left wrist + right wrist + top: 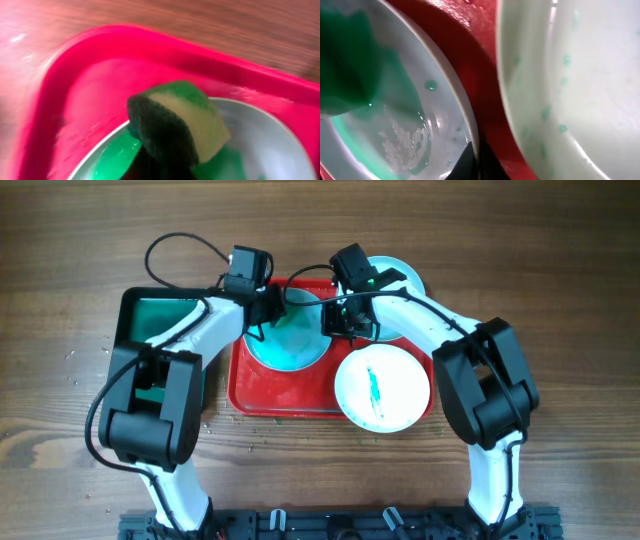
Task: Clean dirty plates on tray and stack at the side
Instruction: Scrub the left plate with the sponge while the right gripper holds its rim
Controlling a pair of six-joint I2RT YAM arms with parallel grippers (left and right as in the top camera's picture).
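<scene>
The red tray (250, 395) holds a plate (290, 345) covered in teal smear at its back left. My left gripper (268, 305) is shut on a green and yellow sponge (175, 125) and presses it on that plate (265, 145). My right gripper (340, 320) is shut on the plate's right rim (470, 125), its fingers (477, 162) on either side of the rim. A second plate (382, 387) with a teal streak lies at the tray's front right. A third plate (402, 275) sits in the tray's back right corner, partly hidden by my right arm; it also shows in the right wrist view.
A dark green tray (160, 315) stands left of the red tray, partly under my left arm. Small crumbs or droplets lie on the wooden table (70, 360) near the left. The red tray floor (470, 45) is wet between the two plates.
</scene>
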